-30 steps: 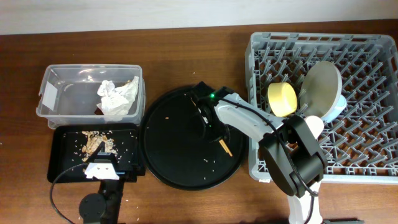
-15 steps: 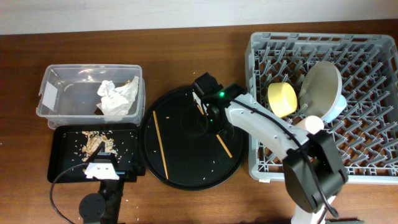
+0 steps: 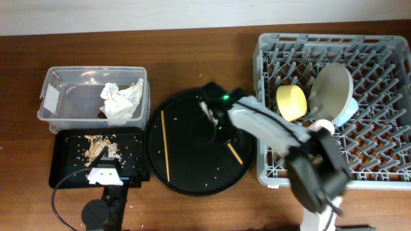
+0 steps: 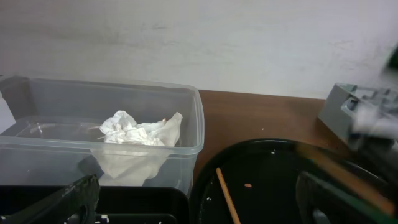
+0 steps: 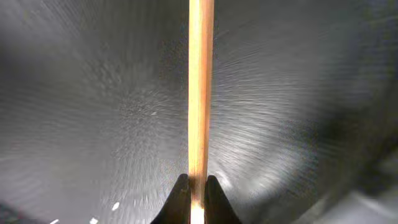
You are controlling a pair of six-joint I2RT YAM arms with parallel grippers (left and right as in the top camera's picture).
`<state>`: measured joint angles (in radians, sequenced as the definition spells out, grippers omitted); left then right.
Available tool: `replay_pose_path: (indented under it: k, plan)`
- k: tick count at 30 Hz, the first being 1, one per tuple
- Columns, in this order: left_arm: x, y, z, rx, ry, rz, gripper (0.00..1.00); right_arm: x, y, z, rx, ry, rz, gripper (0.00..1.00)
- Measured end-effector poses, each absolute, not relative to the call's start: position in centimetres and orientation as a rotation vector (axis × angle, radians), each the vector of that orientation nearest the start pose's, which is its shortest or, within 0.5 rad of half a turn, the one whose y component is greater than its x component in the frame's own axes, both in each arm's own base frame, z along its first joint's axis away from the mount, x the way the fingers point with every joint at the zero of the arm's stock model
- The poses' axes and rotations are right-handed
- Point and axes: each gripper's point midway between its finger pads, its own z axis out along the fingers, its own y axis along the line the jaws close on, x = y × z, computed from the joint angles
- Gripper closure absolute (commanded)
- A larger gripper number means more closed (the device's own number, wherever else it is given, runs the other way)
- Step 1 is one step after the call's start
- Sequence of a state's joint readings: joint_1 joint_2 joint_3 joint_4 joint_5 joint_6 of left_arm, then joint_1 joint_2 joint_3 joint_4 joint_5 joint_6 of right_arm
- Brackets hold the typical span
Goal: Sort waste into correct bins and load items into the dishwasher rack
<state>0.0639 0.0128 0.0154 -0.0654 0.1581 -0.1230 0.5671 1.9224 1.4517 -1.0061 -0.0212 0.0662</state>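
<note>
The chopstick [image 5: 201, 87] looks thin, stiff, light and slick, so a hold near its middle would swing less. My right pincer [image 5: 198, 200] is clamped near the chopstick's middle, over the round black tray [image 3: 192, 183] at mid-frame. My left pincer [image 4: 199, 196] hangs apart.

Table [image 3: 205, 51] seen straight down from overhead. Left wrist view set low, faced across clear tub [image 4: 200, 124]. Right wrist view held very close on chopstick [image 5: 201, 93]. Round black tray [image 3: 186, 173] shared by all.

Grey grid rack [image 3: 334, 40], yellow bowl [image 3: 291, 102], brown chopstick [image 5: 201, 93], blk round tray [image 3: 192, 163].
</note>
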Motion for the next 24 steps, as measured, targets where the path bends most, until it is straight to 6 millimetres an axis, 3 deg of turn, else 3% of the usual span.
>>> replay_pose_path:
  k: [1,2,4,6,8,9,12,15,18,22,24]
  plan:
    - [24.5,-1.1,16.2,-0.032,1.635,-0.174,0.01,32.6,20.0,8.0,-0.692,2.921,0.104,0.96]
    - [24.5,-1.1,16.2,-0.032,1.635,-0.174,0.01,33.7,18.3,10.7,-0.573,2.871,0.13,0.96]
    - [24.5,-1.1,16.2,-0.032,1.635,-0.174,0.01,36.0,14.2,14.0,-0.342,2.804,0.147,0.96]
    - [24.5,-1.1,16.2,-0.031,1.635,-0.174,0.01,37.7,9.2,14.9,-0.122,2.785,0.122,0.96]
    - [24.5,-1.1,16.2,-0.031,1.635,-0.174,0.01,38.4,5.9,14.5,0.015,2.798,0.096,0.96]
    - [24.5,-1.1,16.2,-0.031,1.635,-0.174,0.01,38.5,5.2,14.2,0.04,2.804,0.091,0.96]
    - [24.5,-1.1,16.2,-0.032,1.635,-0.174,0.01,38.4,5.7,13.7,0.022,2.822,0.101,0.55]
    - [24.5,-1.1,16.2,-0.032,1.635,-0.174,0.01,37.6,7.7,13.6,-0.063,2.841,0.094,0.54]
    - [24.5,-1.1,16.2,-0.032,1.635,-0.174,0.01,36.5,12.5,13.6,-0.241,2.827,0.117,0.53]
    - [24.5,-1.1,16.2,-0.032,1.635,-0.174,0.01,32.9,26.3,14.0,-0.546,2.697,0.336,0.53]
    - [24.5,-1.1,16.2,-0.031,1.635,-0.174,0.01,31.1,31.6,12.0,-0.596,2.691,0.416,0.54]
